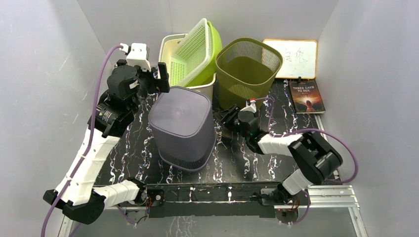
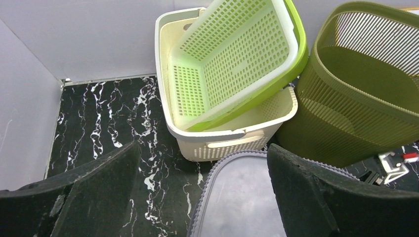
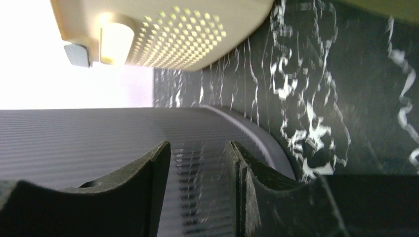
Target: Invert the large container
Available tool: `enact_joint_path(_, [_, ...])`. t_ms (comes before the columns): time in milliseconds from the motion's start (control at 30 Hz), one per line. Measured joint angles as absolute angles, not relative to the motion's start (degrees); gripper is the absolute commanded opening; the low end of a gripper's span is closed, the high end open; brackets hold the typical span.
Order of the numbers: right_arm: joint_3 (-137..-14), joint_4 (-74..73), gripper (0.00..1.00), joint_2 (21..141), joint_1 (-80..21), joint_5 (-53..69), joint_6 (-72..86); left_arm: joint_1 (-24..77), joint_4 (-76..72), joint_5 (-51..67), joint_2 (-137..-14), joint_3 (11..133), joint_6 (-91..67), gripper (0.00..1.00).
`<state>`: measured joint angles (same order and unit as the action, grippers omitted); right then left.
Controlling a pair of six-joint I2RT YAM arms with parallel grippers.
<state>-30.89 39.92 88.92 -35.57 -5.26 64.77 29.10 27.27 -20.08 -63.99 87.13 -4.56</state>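
- Top view: the large container (image 1: 182,126) stood mid-counter (image 1: 237,158), closed base up and rim down, so we judged the flip all but done. The left pincer (image 1: 160,79) hovered spread at its back-left corner. The right pincer (image 1: 227,118) sat just beside its right wall.
- Left wrist view: jaws were wide apart with nothing between them. The container's grey edge lay below and the cream basket (image 2: 232,138) just behind. We judged a straight-up retreat best, clear of that basket.
- Right wrist view: fingers were narrowly parted with the ribbed wall beyond, nothing pinched. Backing off sideways without nudging the wall seemed wise.
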Motion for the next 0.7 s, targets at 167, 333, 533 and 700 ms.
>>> enact_joint_path(167, [-32.91,23.97,0.44,82.46,-35.70,-11.64,56.25,29.10,26.83,-19.49,-64.45,86.56,-4.78,0.98])
enact_joint_path(333, [-32.91,9.85,0.45,76.20,-37.95,-15.86,50.92,29.10,27.38,-18.68,-65.34,87.09,-4.93,0.98])
enact_joint_path(533, [-33.87,-1.17,0.50,69.58,-46.57,-20.05,46.72,29.10,29.04,-16.84,-66.98,90.43,-5.15,0.98])
enact_joint_path(700, [-37.60,-3.44,0.52,73.65,-52.16,-20.34,44.40,29.10,30.11,-13.41,-67.44,93.17,-6.09,0.98])
